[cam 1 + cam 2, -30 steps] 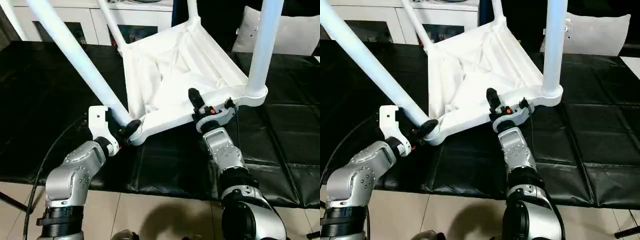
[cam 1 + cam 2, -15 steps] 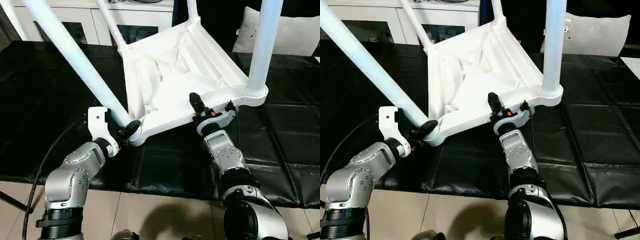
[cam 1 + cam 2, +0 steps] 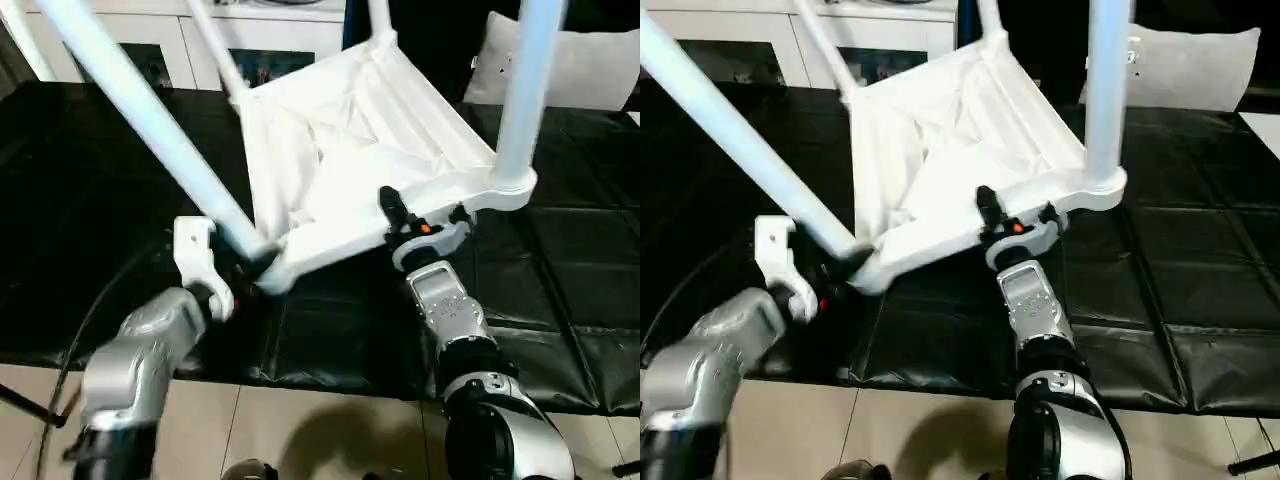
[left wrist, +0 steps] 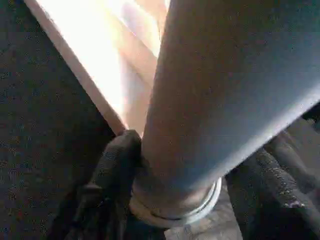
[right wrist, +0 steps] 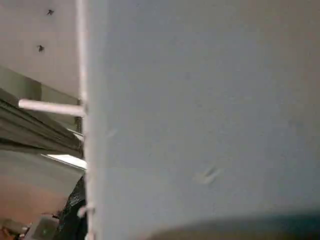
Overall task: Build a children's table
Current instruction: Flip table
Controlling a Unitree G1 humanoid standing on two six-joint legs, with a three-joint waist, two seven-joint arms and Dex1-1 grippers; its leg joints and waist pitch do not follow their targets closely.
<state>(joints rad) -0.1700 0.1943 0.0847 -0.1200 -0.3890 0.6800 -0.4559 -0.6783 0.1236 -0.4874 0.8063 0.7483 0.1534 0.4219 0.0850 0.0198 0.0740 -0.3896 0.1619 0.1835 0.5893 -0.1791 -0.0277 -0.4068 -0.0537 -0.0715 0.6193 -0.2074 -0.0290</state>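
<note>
Children's table (image 3: 350,150): lying upturned on the black mat (image 3: 90,180), four legs seated. Since a second ago we are shifting our left gripper (image 3: 252,268), pinching the near-left leg (image 3: 150,125) at its socket; right gripper (image 3: 420,222) clamping the near rim. Assembly nearly finished.

Two silver, rounded forearms are seen, each ended by a white wrist bracket, black fingers (image 4: 112,170), and an orange mark by the right wrist.

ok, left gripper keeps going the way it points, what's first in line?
The table leg: the left gripper has a black finger on each side of its base at the corner socket. No free path past it.
</note>
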